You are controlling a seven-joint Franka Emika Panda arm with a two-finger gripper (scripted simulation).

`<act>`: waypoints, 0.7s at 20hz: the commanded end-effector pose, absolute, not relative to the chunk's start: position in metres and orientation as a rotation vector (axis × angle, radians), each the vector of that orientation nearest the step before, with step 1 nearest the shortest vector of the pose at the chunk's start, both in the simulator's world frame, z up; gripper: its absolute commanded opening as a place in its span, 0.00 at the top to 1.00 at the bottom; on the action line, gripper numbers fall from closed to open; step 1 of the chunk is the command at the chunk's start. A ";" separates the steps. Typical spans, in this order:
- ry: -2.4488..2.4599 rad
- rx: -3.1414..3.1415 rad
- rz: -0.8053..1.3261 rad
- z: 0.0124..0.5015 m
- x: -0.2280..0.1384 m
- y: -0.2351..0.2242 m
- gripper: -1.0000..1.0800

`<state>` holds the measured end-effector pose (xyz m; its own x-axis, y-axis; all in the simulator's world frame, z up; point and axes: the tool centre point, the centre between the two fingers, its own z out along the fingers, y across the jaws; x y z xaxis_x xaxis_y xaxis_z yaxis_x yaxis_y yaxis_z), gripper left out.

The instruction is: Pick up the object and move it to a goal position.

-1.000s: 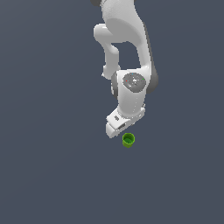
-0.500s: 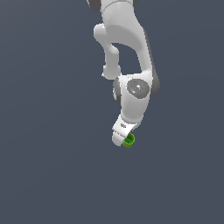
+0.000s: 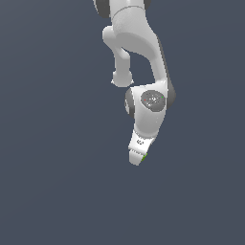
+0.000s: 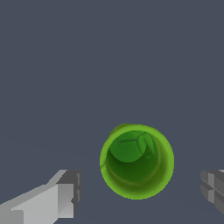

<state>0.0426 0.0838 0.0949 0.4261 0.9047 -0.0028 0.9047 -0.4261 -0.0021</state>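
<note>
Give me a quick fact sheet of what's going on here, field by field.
object: green cup, upright, hollow top facing the wrist camera
gripper: open, one finger on each side of the cup, gaps on both sides
contact: none visible
exterior view: gripper hides the cup except a green sliver
surface: plain grey floor
stage: not yet grasped

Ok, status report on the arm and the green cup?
Gripper open, straddling green cup. Cup upright, not gripped. Nothing in the way.
</note>
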 end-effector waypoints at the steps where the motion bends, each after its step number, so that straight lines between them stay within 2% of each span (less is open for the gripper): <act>1: -1.724 -2.626 0.002 0.094 0.044 0.085 0.04; 14: -1.755 -2.606 0.001 0.078 0.045 0.086 0.04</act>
<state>0.0454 0.0859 0.0840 0.3766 0.9264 0.0003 0.9264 -0.3766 0.0011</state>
